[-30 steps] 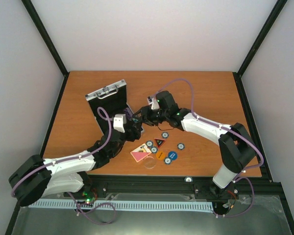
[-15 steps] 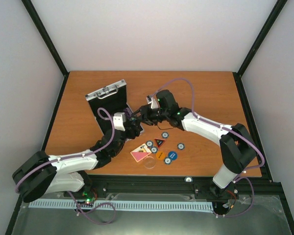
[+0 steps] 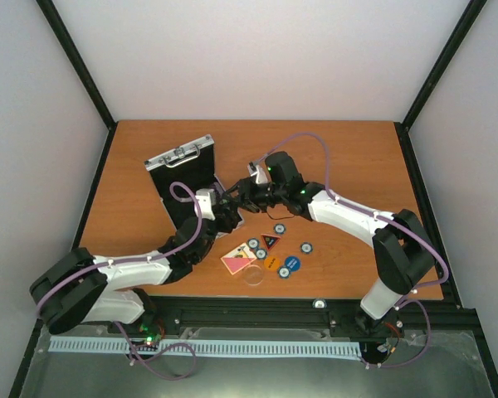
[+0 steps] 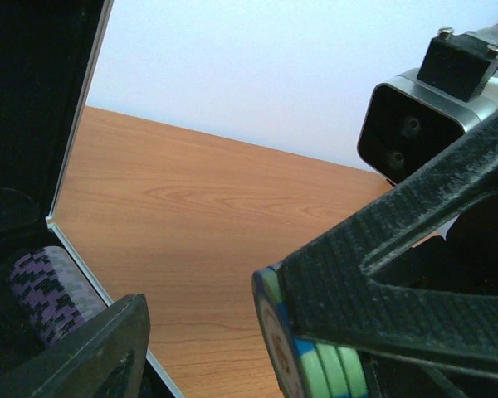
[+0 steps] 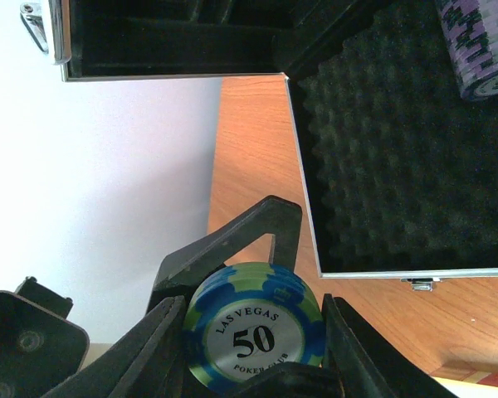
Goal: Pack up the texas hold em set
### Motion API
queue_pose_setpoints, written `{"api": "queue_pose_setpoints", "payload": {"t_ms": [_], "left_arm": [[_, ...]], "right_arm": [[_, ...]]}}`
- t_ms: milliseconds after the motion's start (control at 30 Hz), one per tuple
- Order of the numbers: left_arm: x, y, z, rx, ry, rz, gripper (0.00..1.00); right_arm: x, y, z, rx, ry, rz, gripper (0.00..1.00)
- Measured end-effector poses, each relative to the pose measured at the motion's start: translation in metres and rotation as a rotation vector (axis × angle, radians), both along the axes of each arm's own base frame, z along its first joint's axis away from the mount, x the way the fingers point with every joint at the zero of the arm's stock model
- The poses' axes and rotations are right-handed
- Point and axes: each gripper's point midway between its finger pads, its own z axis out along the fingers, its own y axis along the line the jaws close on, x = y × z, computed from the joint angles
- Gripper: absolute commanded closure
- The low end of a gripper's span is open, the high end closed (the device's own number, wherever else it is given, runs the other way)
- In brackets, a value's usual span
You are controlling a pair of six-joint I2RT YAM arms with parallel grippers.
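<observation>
Several blue-and-green Las Vegas chips (image 5: 253,336) make a short stack, pinched by its rims in the right fingers (image 5: 162,352) and held over the table (image 4: 199,207), just beside the open aluminium case (image 5: 382,166). The left fingers (image 4: 108,348) are spread, the visible one apart from the stack. The stack's axis runs across their gap, so closing would likely meet its flat faces.

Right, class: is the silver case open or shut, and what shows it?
Open. The silver case has its two halves spread apart, black foam lining exposed, with a purple chip stack lying inside.
</observation>
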Motion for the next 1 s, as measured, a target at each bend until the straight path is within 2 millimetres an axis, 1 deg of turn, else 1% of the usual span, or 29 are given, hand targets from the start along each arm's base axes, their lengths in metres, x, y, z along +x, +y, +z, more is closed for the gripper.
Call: {"api": "queue_pose_setpoints", "payload": {"t_ms": [67, 167, 200, 300, 367, 467, 700, 800, 900, 1000], "left_arm": [[0.001, -0.001, 0.001, 0.003, -0.004, -0.001, 0.40], [0.001, -0.004, 0.002, 0.005, -0.012, -0.008, 0.45], [0.001, -0.004, 0.003, 0.004, -0.015, -0.009, 0.48], [0.002, -0.006, 0.006, 0.005, -0.025, -0.014, 0.69], [0.002, -0.009, 0.008, 0.003, -0.031, -0.019, 0.79], [0.002, -0.009, 0.010, 0.005, -0.038, -0.019, 0.98], [0.003, -0.007, 0.012, 0.001, -0.043, -0.008, 0.99], [0.002, -0.006, 0.014, 0.002, -0.049, -0.007, 0.99], [-0.001, -0.004, 0.016, 0.010, -0.060, -0.010, 0.99], [-0.004, -0.002, 0.018, 0.018, -0.072, -0.014, 0.99]], "right_arm": [[0.000, 0.000, 0.000, 0.000, 0.001, -0.002, 0.87], [0.001, 0.000, 0.001, 0.001, 0.001, -0.004, 0.87], [0.001, 0.000, 0.001, 0.002, 0.001, -0.004, 0.87], [0.002, 0.000, 0.002, 0.004, -0.002, -0.004, 0.87], [0.002, 0.000, 0.003, 0.005, -0.001, -0.004, 0.87], [0.001, 0.000, 0.004, 0.007, -0.002, 0.001, 0.87], [0.001, 0.001, 0.005, 0.009, -0.008, 0.004, 0.87], [0.000, 0.001, 0.007, 0.011, -0.013, 0.007, 0.83], [-0.001, 0.002, 0.008, 0.014, -0.016, 0.012, 0.73], [-0.004, 0.003, 0.010, 0.017, -0.025, 0.021, 0.54]]}}
